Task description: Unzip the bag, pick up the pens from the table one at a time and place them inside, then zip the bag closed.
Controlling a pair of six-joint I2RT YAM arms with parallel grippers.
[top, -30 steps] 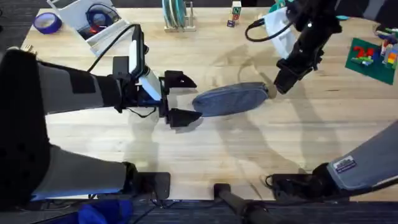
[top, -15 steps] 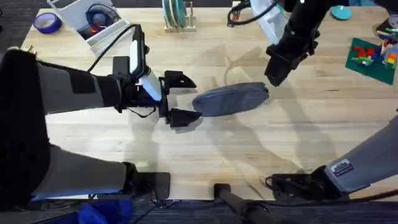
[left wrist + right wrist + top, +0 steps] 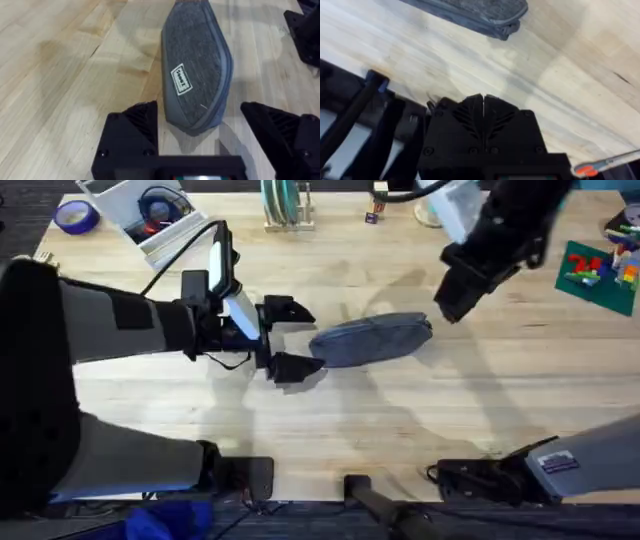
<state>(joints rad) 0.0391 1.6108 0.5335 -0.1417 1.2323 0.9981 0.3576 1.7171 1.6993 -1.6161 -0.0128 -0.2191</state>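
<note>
Bag [image 3: 371, 340] lies flat mid-bench [image 3: 400, 420], zipper looks shut, one end between the left tool's [image 3: 290, 338] spread fingers, no contact seen. Right tool [image 3: 452, 308] hangs above the bag's other end, fingers clenched together on nothing, clear of the fabric.

You are looking at a large light maple wood-plank tabletop [image 3: 420, 415] with visible grain. Near its middle lies an oblong grey-blue fabric pouch [image 3: 371, 340], flat on the wood, a small white label on its upper face [image 3: 181, 80]. Along the far edge sit a roll of blue tape [image 3: 76, 217], a white open box [image 3: 140, 215], and a green plate with coloured bricks [image 3: 600, 272] at the right.
</note>
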